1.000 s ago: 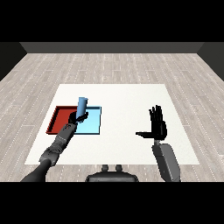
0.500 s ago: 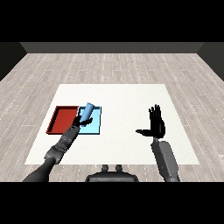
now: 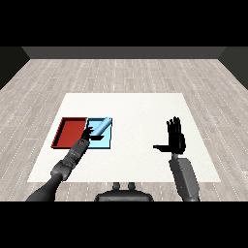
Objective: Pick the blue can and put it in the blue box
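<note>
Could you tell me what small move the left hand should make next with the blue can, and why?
Probably open the left hand and let go. The blue can lies tilted over the light blue tray, beside the red tray, so it seems to be where it belongs. The right hand is open, well off to the side.

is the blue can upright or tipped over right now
Tipped: the blue can lies slanted over the light blue tray, with the left hand at its lower end.

A white table (image 3: pixel 140 121) stands on a grey plank floor (image 3: pixel 121 72). Two trays lie on it toward nine o'clock, touching side by side: a red tray (image 3: pixel 70 132) outermost and a light blue tray (image 3: pixel 103 142) at its three o'clock side.
</note>
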{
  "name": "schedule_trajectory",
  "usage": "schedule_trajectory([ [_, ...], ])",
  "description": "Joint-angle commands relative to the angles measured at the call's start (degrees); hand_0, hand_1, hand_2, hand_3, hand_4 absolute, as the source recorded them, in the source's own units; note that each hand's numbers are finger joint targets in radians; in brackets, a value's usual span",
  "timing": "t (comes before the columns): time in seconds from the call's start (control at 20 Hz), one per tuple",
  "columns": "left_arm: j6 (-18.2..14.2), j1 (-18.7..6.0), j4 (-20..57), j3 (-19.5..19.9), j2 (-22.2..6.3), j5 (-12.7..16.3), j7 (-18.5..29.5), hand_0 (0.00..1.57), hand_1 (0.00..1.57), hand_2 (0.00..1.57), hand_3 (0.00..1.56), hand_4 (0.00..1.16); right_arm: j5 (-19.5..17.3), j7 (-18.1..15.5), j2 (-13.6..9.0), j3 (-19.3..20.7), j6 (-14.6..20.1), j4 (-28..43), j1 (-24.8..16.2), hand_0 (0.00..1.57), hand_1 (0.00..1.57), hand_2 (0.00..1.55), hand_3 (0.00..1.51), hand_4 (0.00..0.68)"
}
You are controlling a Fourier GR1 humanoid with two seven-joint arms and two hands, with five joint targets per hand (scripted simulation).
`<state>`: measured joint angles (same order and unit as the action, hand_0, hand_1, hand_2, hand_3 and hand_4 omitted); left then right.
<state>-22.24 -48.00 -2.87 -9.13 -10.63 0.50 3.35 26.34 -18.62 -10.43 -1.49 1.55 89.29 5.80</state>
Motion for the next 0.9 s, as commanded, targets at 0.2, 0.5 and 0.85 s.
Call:
schedule_trajectory([
  [0.2, -15.1, 4.8, -7.1, 7.3, -0.9, 6.0, 13.0, 0.0, 0.0, 0.0, 0.0, 0.0, -0.4, 0.4, 2.5, -1.2, 1.2, 0.7, 1.5, 0.0, 0.0, 0.0, 0.0, 0.0],
  [0.5, -8.1, 7.2, -21.5, 9.6, 1.3, 8.7, 31.4, 0.0, 0.0, 0.0, 0.0, 0.0, 1.1, 2.5, 2.0, -0.8, 0.5, 2.2, 1.2, 0.0, 0.0, 0.0, 0.0, 0.0],
  [0.85, 2.9, 19.2, -41.0, 6.4, 3.3, 10.9, 41.8, 0.0, 0.0, 0.0, 0.0, 0.0, -1.6, 1.5, -0.3, -1.0, -0.8, 1.4, -0.6, 0.0, 0.0, 0.0, 0.0, 0.0],
])
